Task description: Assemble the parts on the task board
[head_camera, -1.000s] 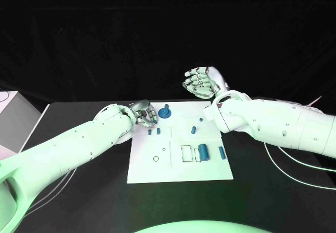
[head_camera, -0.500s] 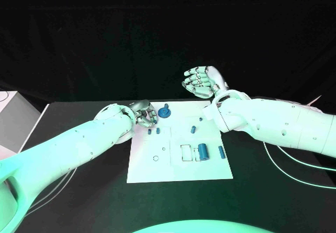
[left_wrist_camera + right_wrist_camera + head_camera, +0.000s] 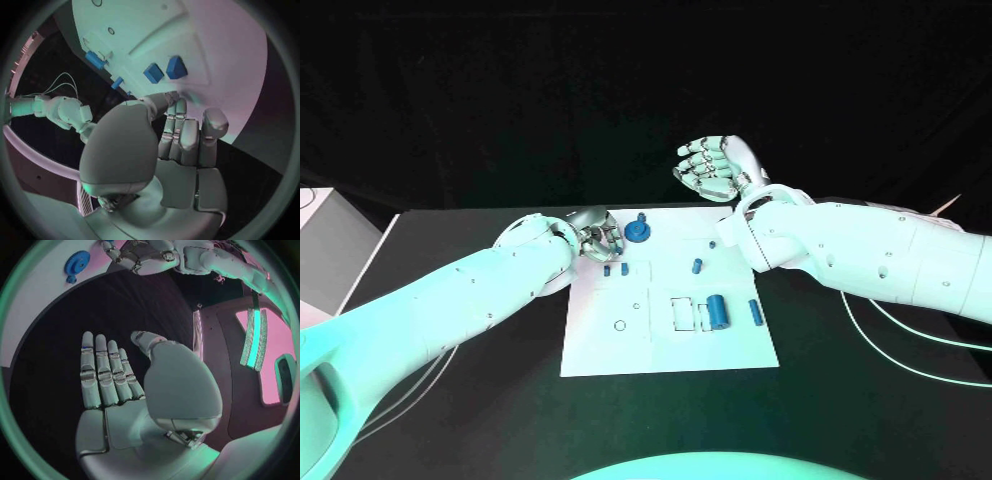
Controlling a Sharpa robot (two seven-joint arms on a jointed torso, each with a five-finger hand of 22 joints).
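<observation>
Starting at your left, the robot's silver left hand [image 3: 596, 235] sat at the far left corner of the flat white rectangular task board [image 3: 661, 350], which lay in the middle of the black worktop [image 3: 459, 400]. Its fingers were curled in over the board's edge; you could not tell whether they pinched anything. In the left wrist view the same left hand [image 3: 181, 135] showed its fingers folded toward the palm, just short of two small blue block parts [image 3: 165, 70].

Moving right along the board's far edge, a round blue disc-shaped part with a short stem [image 3: 638, 230] lay just beside that hand. Nearer the middle you had two small blue pegs [image 3: 617, 269] side by side and another short blue peg [image 3: 698, 266]. Toward the near right sat a larger blue cylinder part [image 3: 718, 311], with a slim blue bar [image 3: 756, 313] beside it.

Farthest right, the silver right hand [image 3: 711, 170] was raised beyond the board's far edge. In the right wrist view this hand [image 3: 115, 375] had its fingers straight, side by side, thumb apart, holding nothing.
</observation>
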